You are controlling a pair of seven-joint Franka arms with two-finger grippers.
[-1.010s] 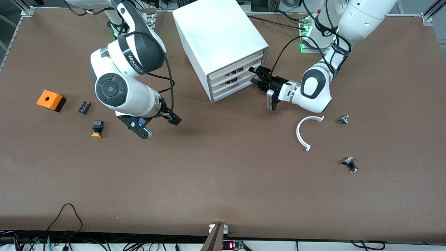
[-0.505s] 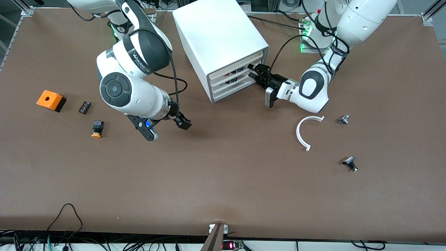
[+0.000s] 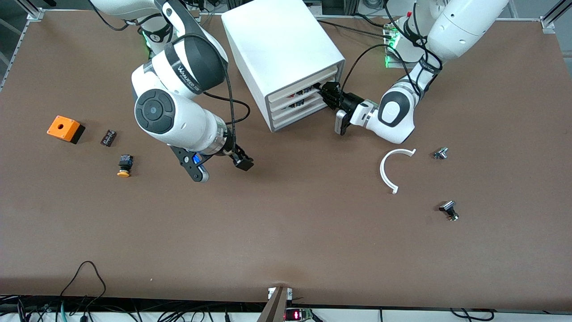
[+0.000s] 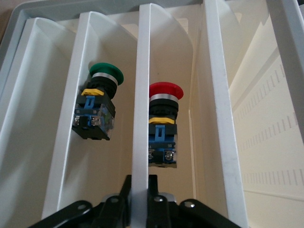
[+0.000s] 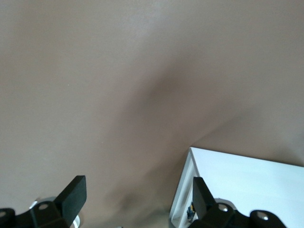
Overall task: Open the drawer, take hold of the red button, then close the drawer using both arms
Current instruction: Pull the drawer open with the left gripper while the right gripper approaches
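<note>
The white four-drawer cabinet (image 3: 281, 49) stands near the robots' bases, and its corner shows in the right wrist view (image 5: 237, 190). My left gripper (image 3: 327, 91) is at the cabinet's front, shut on the white front edge of a drawer (image 4: 142, 95) in its upper rows (image 3: 298, 92); the drawer looks closed. The red-capped button (image 4: 164, 123) lies inside the cabinet right beside that edge. My right gripper (image 3: 222, 167) is open and empty over bare table, nearer the front camera than the cabinet; its own wrist view shows its jaws wide apart (image 5: 137, 190).
A green-capped button (image 4: 102, 107) lies in the neighbouring drawer. Toward the right arm's end are an orange box (image 3: 65, 129), a small black part (image 3: 108, 137) and a yellow-capped button (image 3: 124, 166). Toward the left arm's end are a white curved strip (image 3: 388, 172) and two small metal parts (image 3: 441, 153) (image 3: 448, 209).
My left gripper was already at the cabinet's front and has closed on the drawer edge. My right gripper has moved over the table toward the left arm's end.
</note>
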